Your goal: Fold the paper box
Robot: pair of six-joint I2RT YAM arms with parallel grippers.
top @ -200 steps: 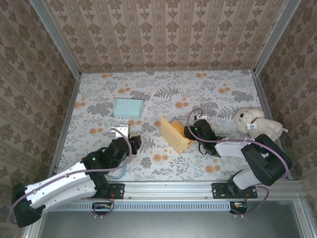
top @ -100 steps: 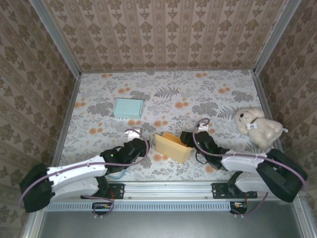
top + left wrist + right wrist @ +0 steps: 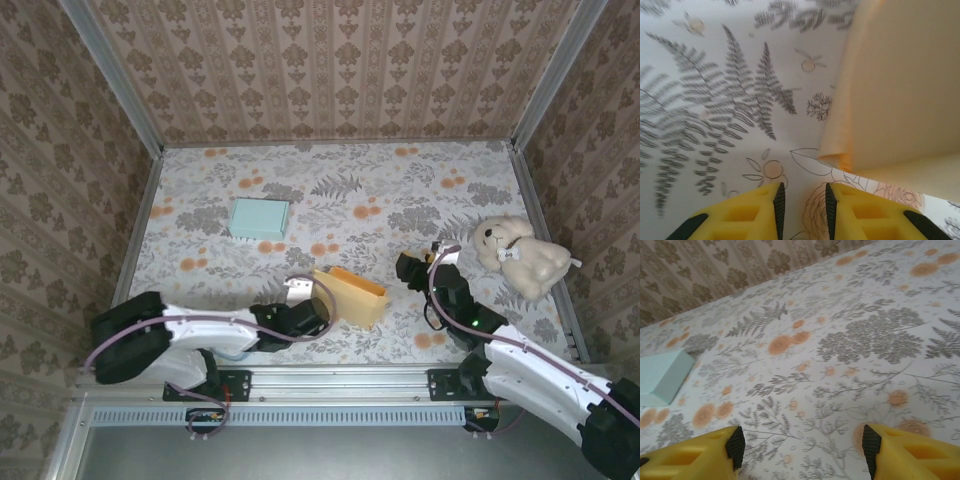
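Note:
The yellow paper box [image 3: 352, 295] lies on the flowered table cloth, near the front middle. In the left wrist view its pale wall and lower corner [image 3: 900, 90] fill the upper right. My left gripper [image 3: 320, 312] sits low at the box's left end. Its yellow fingers [image 3: 802, 192] stand a narrow gap apart with only cloth between them, just short of the box corner. My right gripper [image 3: 408, 268] is to the right of the box, clear of it. Its jaws [image 3: 800, 440] are wide open over bare cloth.
A light teal flat box [image 3: 260, 217] lies at the back left, also seen in the right wrist view [image 3: 662, 375]. A cream teddy bear [image 3: 520, 255] sits by the right wall. Patterned walls close in three sides, and a metal rail runs along the near edge.
The box tipped down and slid toward the near edge. My left gripper swept right up to its left end while its jaws narrowed. My right gripper pulled away to the right and opened wider.

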